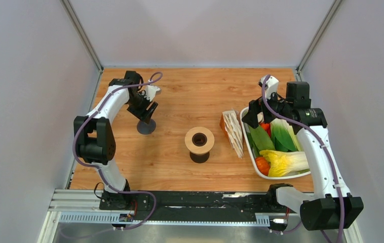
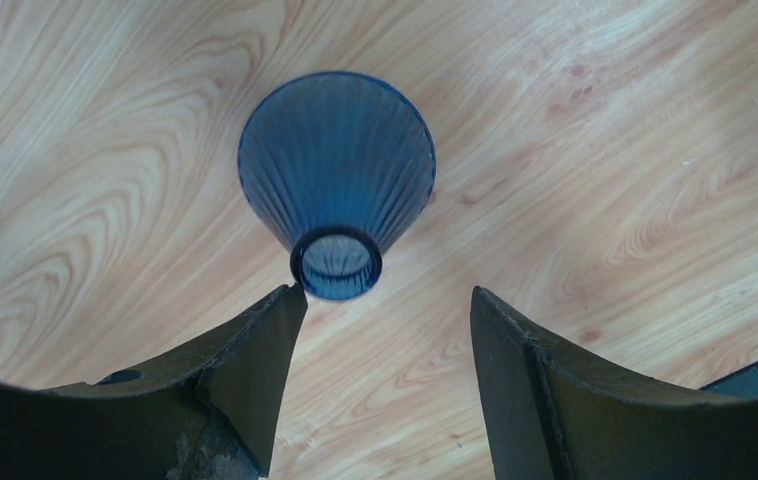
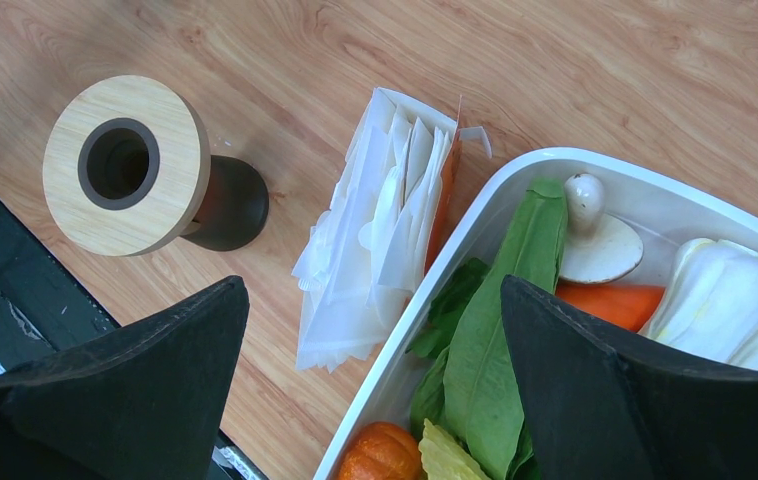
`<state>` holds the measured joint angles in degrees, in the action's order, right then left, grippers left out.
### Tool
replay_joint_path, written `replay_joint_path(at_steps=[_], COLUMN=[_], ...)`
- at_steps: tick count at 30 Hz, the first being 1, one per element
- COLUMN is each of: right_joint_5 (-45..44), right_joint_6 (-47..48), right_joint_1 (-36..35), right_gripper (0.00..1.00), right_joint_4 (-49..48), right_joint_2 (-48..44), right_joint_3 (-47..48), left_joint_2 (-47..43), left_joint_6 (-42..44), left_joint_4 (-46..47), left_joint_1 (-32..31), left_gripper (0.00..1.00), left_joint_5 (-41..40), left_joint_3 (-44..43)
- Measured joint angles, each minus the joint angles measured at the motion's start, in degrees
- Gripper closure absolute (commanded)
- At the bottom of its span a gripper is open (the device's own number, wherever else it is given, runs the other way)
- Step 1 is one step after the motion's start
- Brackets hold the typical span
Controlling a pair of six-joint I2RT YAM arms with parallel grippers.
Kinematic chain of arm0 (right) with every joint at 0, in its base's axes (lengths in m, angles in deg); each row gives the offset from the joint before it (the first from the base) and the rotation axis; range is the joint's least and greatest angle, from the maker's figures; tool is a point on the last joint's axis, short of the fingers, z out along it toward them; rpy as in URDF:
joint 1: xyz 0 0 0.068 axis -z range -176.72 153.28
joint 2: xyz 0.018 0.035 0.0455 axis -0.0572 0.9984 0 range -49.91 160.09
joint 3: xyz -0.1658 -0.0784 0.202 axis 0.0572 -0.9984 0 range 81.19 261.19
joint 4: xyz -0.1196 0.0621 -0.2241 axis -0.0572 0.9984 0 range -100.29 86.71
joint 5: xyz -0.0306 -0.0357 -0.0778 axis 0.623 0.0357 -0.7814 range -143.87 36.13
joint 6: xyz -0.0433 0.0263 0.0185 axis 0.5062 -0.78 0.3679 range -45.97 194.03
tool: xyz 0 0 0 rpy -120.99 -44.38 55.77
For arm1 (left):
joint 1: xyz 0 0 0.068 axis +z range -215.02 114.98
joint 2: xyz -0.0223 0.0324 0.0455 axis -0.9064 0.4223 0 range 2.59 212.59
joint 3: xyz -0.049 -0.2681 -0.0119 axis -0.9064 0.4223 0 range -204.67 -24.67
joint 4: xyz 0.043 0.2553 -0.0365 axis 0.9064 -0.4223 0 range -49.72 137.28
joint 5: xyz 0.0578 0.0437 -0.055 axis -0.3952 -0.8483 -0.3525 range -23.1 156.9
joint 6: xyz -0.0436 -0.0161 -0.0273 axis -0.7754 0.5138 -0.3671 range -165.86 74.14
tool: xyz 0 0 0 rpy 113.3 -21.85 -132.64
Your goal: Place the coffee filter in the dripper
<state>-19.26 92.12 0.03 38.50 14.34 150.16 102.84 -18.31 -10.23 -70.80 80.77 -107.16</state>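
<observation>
The dripper (image 2: 335, 170) is a navy ribbed cone on the wood at the left (image 1: 146, 126). It seems to stand wide end down, narrow end toward my left gripper (image 2: 383, 295). That gripper (image 1: 147, 109) hovers just above it, open, with nothing between the fingers; the left fingertip (image 2: 280, 310) sits right beside the narrow ring. No single loose coffee filter is in view, only an upright stack of white filters (image 3: 385, 220) with an orange-brown edge (image 1: 233, 132). My right gripper (image 3: 373, 290) hangs open and empty over that stack and the tray's rim (image 1: 251, 114).
A tan round ring (image 1: 199, 139) on a dark base (image 3: 120, 165) stands mid-table. A white tray (image 3: 515, 165) of greens, carrot, mushroom and a small pumpkin lies at the right (image 1: 245, 147). Grey walls close three sides; a black rail (image 1: 195, 200) runs along the near edge.
</observation>
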Motion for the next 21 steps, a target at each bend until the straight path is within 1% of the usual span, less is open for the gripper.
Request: replay_joint_path(at_steps=[3, 7, 13, 17, 21], right_joint_5=[0.0, 0.0, 0.0, 0.0, 0.0], right_joint_6=[0.0, 0.0, 0.0, 0.0, 0.02], right_joint_1=[-0.02, 0.0, 0.0, -0.02, 0.0], right_gripper=[0.0, 0.0, 0.0, 0.0, 0.0], right_joint_4=[0.0, 0.0, 0.0, 0.0, 0.0], right_joint_2=[0.0, 0.0, 0.0, 0.0, 0.0], right_joint_3=[0.0, 0.0, 0.0, 0.0, 0.0], left_joint_2=[2.58, 4.35, 5.01, 6.01, 6.73], left_joint_6=[0.04, 0.0, -0.07, -0.31, -0.57], left_joint_4=[0.46, 1.42, 2.36, 2.69, 3.23], left_joint_1=[-0.98, -1.7, -1.97, -1.99, -2.19], left_gripper=[0.3, 0.35, 0.36, 0.41, 0.56], left_joint_5=[-1.25, -2.12, -3.69, -4.17, -4.11], left_joint_3=[-0.96, -1.31, -1.31, -2.4, -3.19])
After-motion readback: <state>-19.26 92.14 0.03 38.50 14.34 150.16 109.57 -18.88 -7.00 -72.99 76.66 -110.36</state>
